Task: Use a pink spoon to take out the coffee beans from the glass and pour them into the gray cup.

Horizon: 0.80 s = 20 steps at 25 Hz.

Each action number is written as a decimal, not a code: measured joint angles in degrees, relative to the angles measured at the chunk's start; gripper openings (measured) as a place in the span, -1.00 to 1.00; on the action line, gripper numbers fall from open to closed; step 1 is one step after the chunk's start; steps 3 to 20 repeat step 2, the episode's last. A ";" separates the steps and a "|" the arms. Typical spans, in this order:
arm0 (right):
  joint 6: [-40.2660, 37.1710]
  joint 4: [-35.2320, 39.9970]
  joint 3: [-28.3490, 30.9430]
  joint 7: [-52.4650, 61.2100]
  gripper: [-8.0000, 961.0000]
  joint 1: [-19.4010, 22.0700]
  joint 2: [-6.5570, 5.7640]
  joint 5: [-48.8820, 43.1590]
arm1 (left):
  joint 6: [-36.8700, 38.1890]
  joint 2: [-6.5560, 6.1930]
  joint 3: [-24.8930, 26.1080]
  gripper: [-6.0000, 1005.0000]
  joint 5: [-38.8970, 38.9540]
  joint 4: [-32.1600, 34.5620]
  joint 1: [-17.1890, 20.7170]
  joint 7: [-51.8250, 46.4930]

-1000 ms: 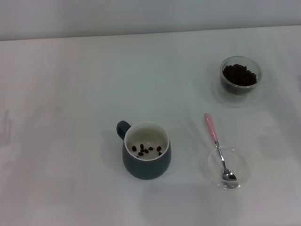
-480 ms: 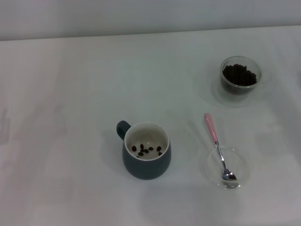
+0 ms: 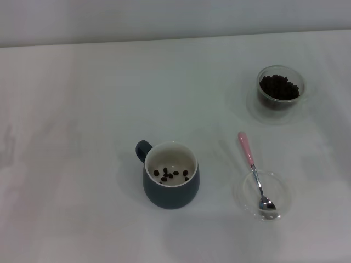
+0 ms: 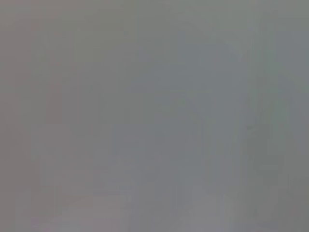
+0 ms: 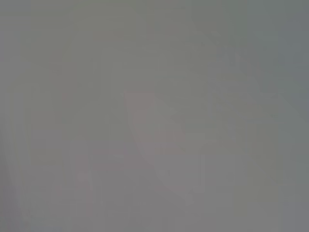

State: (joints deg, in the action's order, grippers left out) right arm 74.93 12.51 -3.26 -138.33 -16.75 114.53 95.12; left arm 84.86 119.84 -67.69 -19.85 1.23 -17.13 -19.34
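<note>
The gray cup (image 3: 170, 182) stands near the table's middle front, its handle toward the far left, with several coffee beans (image 3: 171, 174) on its cream bottom. The glass (image 3: 281, 87) stands at the far right, holding a heap of coffee beans (image 3: 279, 86). The pink spoon (image 3: 254, 167) lies to the right of the cup, its metal bowl resting in a flat clear dish (image 3: 264, 194) and its pink handle pointing away over the table. Neither gripper shows in the head view. Both wrist views show only a blank grey surface.
The white table (image 3: 82, 109) fills the head view, with its far edge against a pale wall (image 3: 164, 16) at the back.
A faint shadow at the table's left edge is still there. The cup, glass, spoon and dish have not moved.
</note>
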 joint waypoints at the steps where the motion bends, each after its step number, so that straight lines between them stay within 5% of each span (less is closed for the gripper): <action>1: 0.03 -0.01 0.09 0.00 0.42 0.00 0.02 0.04 | 0.07 0.01 -0.11 -0.06 -0.20 0.00 -0.03 0.00; 20: 0.03 -0.01 0.18 0.00 0.42 0.05 0.04 0.10 | 0.08 0.01 -0.15 -0.06 -0.26 0.00 -0.06 0.00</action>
